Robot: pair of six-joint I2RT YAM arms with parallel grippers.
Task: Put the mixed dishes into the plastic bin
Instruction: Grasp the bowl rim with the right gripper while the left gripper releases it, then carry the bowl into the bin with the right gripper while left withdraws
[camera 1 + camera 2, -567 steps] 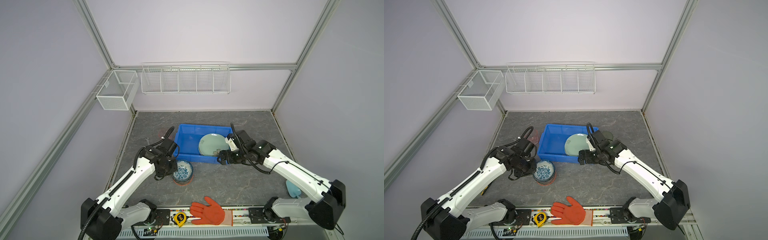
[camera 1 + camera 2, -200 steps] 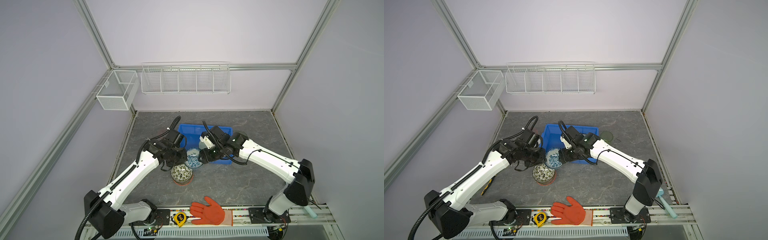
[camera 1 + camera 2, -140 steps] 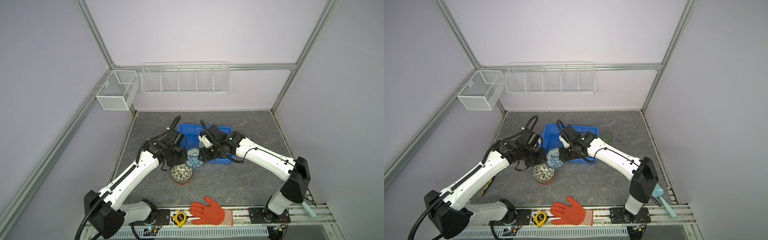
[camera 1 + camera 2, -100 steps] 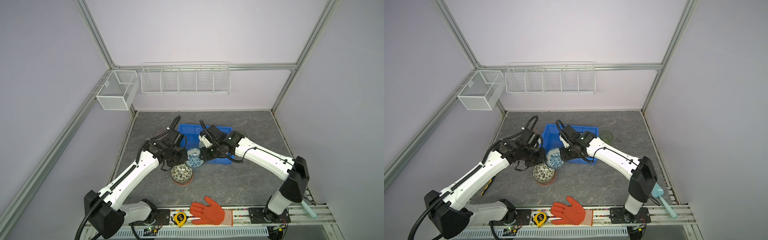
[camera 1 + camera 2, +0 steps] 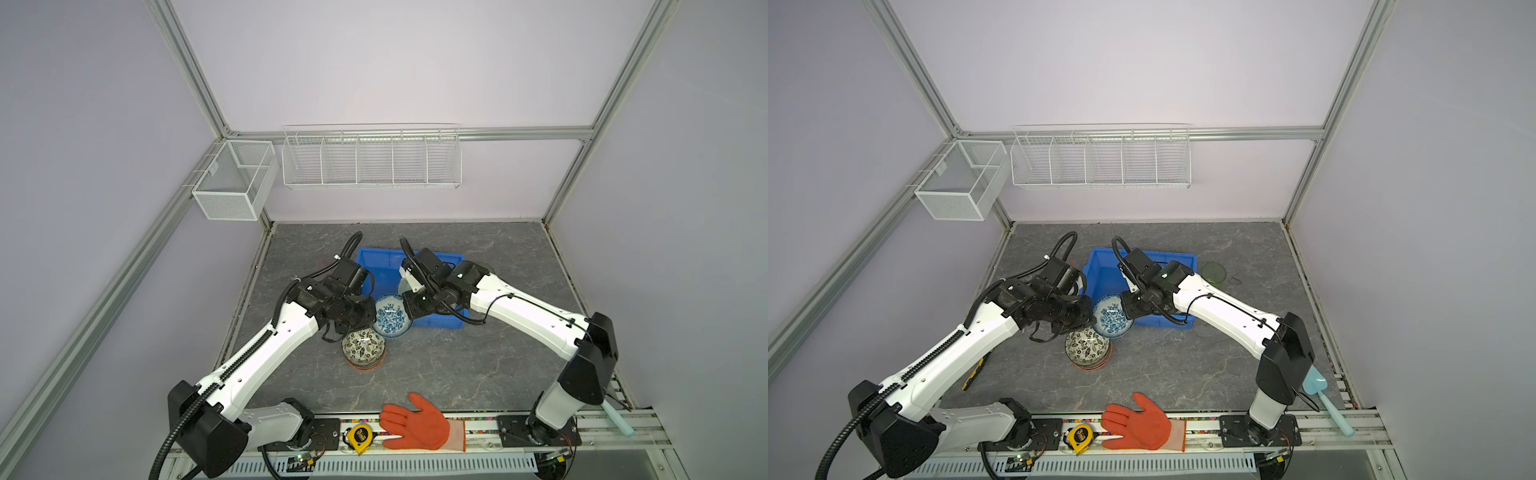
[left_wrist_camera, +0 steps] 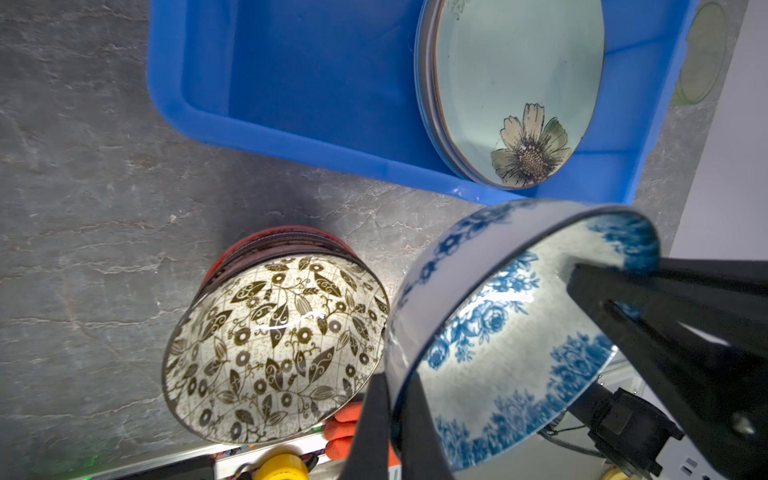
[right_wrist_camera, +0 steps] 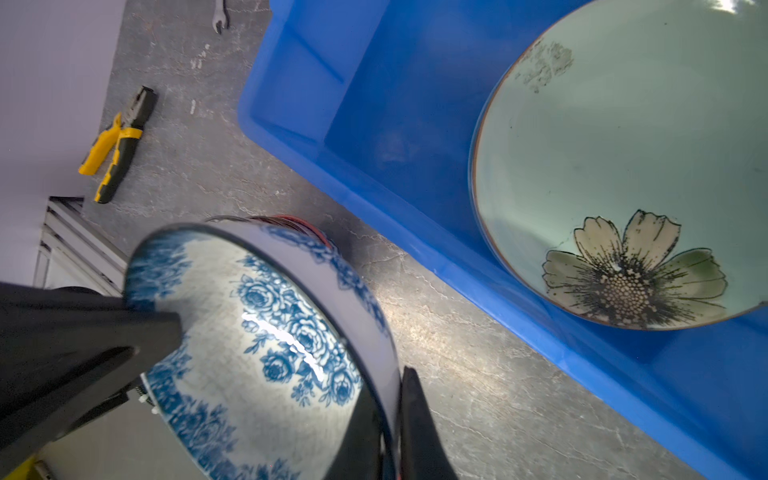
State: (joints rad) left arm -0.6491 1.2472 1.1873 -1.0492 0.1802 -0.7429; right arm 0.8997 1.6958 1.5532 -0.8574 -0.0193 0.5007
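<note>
Blue-and-white rose-printed ceramic bowl, glossy inside, with a pale outer wall banded in blue flowers; I see it held tilted in the air, just in front of the near wall of the bright blue rectangular plastic bin and beside the leaf-patterned cream bowl, which tops a short stack of red-rimmed bowls on the grey table; the left gripper is clamped on the rim at one side of the blue bowl, and the right gripper is clamped on the rim at the opposite side; in both top views the arms hide the pinch itself, whereas the left wrist view shows that gripper's fingers set inside and outside the rim, and the right wrist view shows the same of its own fingers; the wrist views also show the mint green round plate with a painted cream flower lying tilted in the bin, with further plate rims under it in the left wrist view, where the top views give only a sliver of it; a top view shows the green translucent cup on the table beyond the bin, the orange rubber glove and the yellow tape measure on the front rail; the right wrist view shows yellow-handled pliers on the table.
</note>
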